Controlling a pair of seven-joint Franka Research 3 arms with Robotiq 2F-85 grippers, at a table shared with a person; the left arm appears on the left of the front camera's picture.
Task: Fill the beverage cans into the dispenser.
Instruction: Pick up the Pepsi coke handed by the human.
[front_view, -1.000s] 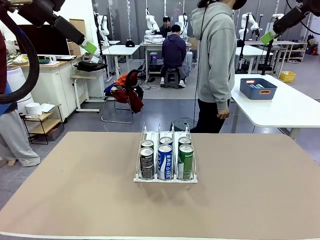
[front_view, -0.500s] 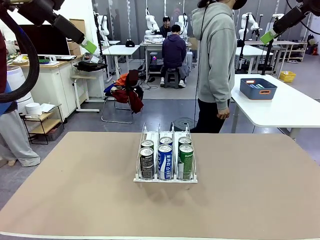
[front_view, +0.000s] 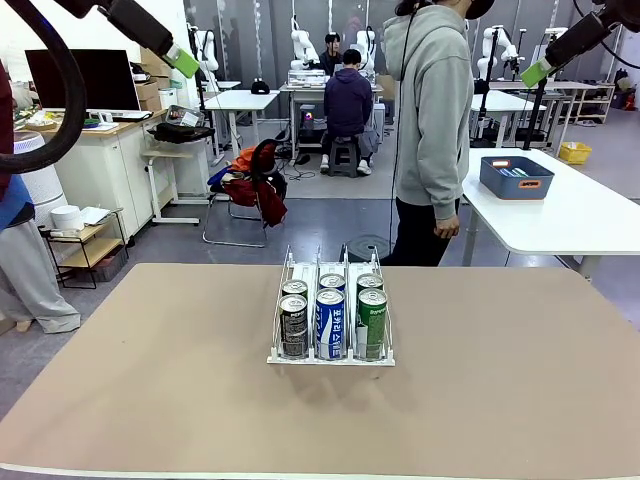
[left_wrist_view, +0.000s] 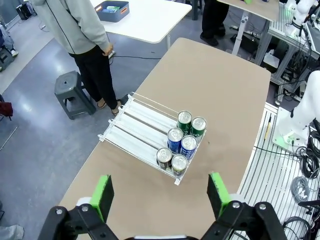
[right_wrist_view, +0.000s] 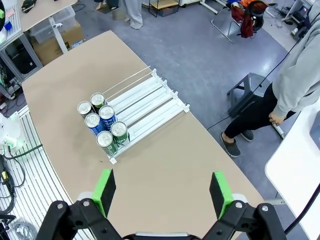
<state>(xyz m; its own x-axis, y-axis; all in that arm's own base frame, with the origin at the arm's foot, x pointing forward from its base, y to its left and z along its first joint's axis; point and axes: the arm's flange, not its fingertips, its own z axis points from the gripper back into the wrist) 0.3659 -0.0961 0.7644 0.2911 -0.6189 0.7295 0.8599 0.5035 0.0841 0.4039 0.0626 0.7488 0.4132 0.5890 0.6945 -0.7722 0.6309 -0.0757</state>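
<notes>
The slim beverage cans (front_view: 330, 324) are glossy printed aluminium in black, blue and green, with bare silver metal tops that catch the light. The small three-lane dispenser (left_wrist_view: 132, 125) looks like smooth clear and white plastic, with thin pale uprights whose material cannot be told. The broad brown surface (front_view: 150, 380) under it is matt and even, without shine. The left gripper (left_wrist_view: 160, 192) is matt black with dull green pads (left_wrist_view: 102, 197); the person's loose grey hoodie (front_view: 435, 110) is soft cloth
</notes>
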